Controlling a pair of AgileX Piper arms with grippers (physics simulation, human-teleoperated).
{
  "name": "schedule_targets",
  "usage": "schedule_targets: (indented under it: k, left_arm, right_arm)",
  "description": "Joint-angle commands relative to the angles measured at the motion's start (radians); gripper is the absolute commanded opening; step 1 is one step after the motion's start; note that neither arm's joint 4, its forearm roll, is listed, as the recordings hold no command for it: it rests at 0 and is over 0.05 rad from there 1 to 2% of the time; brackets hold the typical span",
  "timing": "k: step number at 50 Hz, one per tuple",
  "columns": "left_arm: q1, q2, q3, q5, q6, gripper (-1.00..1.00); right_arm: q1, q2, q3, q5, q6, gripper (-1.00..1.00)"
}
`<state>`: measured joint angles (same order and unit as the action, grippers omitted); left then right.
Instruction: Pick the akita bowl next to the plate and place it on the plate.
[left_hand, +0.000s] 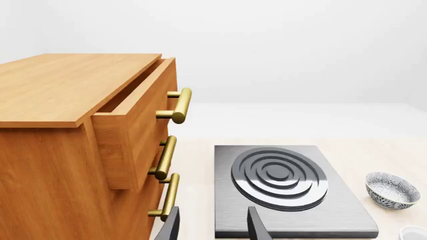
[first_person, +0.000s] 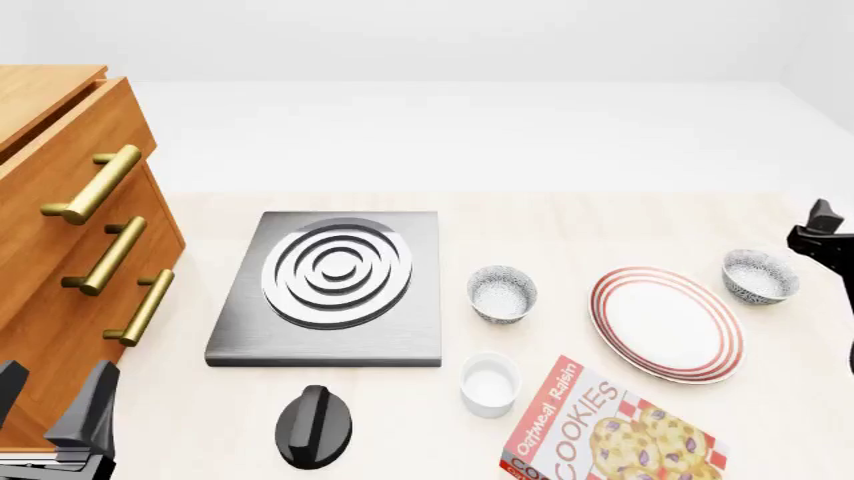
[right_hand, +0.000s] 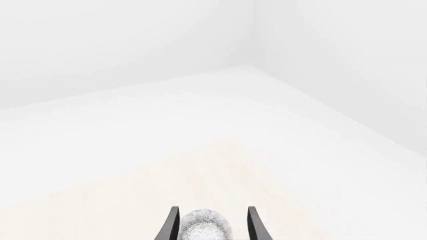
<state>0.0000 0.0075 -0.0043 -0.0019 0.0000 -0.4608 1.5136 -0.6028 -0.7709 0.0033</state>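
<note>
Two speckled akita bowls flank the red-ringed plate (first_person: 665, 322). One akita bowl (first_person: 761, 276) sits close to the plate's far right rim. The other akita bowl (first_person: 502, 293) stands to the plate's left, near the stove. My right gripper (first_person: 811, 226) hovers open just right of the right-hand bowl. In the right wrist view that bowl (right_hand: 205, 227) shows between the open fingers of the right gripper (right_hand: 213, 211), untouched. My left gripper (first_person: 51, 392) is open and empty at the near left corner. The left wrist view shows the left gripper (left_hand: 213, 212) and the left-hand bowl (left_hand: 392, 190).
A wooden drawer cabinet (first_person: 67, 230) with brass handles fills the left side, its top drawer slightly open. A grey stove plate (first_person: 334, 285) lies mid-table. A black knob (first_person: 314, 427), a plain white cup (first_person: 489, 384) and a cookie box (first_person: 607, 430) sit along the front.
</note>
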Motion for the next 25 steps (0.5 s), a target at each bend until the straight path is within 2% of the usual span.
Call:
schedule_targets:
  k: [1, 25]
  left_arm:
    - [0.000, 0.000, 0.000, 0.000, 0.000, 1.00]
    - [0.000, 0.000, 0.000, 0.000, 0.000, 1.00]
  right_arm:
    - [-0.010, 0.005, 0.000, -0.001, 0.002, 1.00]
    - [-0.035, 0.017, -0.005, 0.001, 0.009, 1.00]
